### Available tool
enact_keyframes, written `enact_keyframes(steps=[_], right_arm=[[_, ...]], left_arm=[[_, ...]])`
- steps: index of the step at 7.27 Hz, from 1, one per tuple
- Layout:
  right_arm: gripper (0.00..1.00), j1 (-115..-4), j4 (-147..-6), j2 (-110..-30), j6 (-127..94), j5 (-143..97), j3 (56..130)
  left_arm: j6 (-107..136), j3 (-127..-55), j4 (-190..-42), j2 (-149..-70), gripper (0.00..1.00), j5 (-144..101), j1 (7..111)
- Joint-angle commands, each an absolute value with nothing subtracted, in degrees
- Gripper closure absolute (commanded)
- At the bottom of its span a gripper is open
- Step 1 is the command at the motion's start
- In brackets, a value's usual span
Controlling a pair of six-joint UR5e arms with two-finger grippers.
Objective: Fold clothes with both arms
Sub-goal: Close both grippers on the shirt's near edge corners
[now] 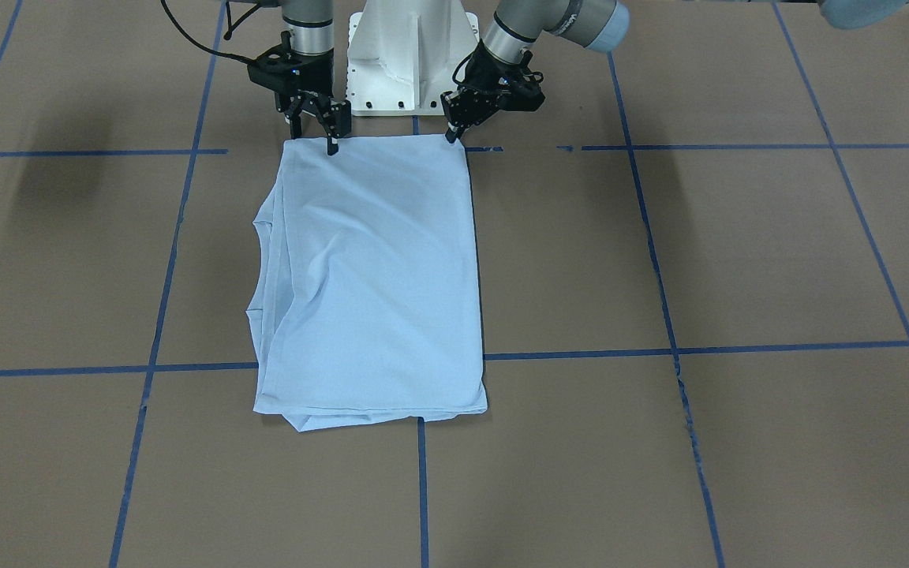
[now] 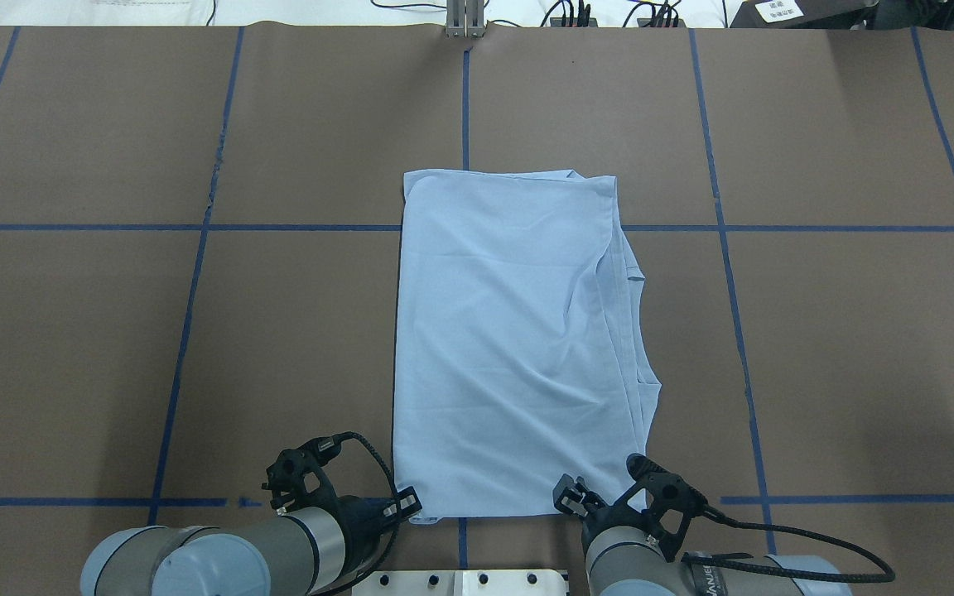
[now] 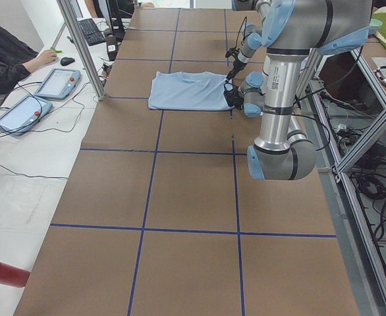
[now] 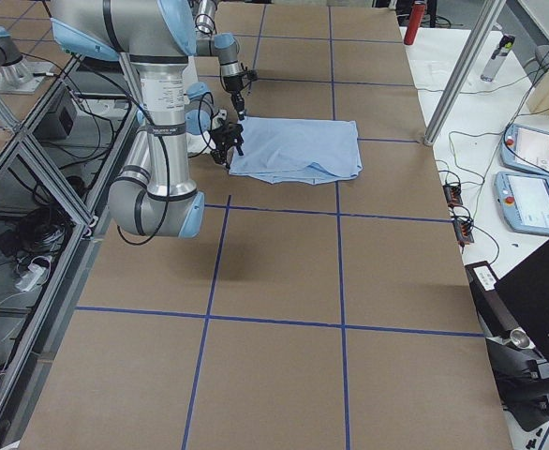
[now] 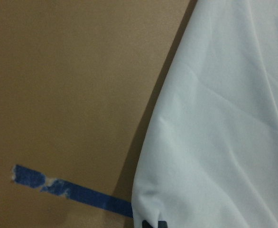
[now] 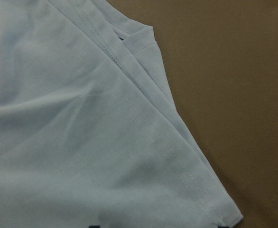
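Light blue T-shirt (image 2: 510,331) folded to a long rectangle

Soft, matte knit with fine stitched hems fills both wrist views. It lies flat on the brown, paper-like table (image 2: 195,331), across the blue tape lines (image 2: 187,331), with shallow creases and layered edges stepping out on the robot's right. The left gripper (image 1: 452,136) has its black fingers narrow, pinching the near left corner. The right gripper (image 1: 315,139) has its fingers apart, their tips at the near right corner.

Four fixed views around the table (image 2: 113,331), two close wrist views on corners of the shirt (image 2: 510,331)
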State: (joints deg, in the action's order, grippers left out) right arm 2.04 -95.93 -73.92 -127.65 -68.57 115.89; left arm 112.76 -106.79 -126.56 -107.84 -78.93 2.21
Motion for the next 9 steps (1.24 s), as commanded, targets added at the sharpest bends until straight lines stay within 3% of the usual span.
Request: enact_keyframes(steps=[1, 3, 5, 9], right_arm=[[0.27, 2.1, -96.0, -73.5, -128.3, -67.9, 115.4], [0.55, 2.0, -95.8, -73.2, -130.2, -66.6, 114.4], [1.00, 1.6, -95.9, -71.9, -131.5, -66.6, 114.3], [1.00, -1.6, -95.7, -69.8, -131.6, -66.8, 115.3]], left_arm=[[112.8, -106.9, -126.6, -107.8, 1.00, -78.9, 2.1], [112.9, -106.9, -126.6, -107.8, 1.00, -78.9, 1.8], [112.9, -106.9, -126.7, -107.8, 1.00, -78.9, 1.8], [112.2, -107.6, -126.5, -107.8, 1.00, -78.9, 2.6]])
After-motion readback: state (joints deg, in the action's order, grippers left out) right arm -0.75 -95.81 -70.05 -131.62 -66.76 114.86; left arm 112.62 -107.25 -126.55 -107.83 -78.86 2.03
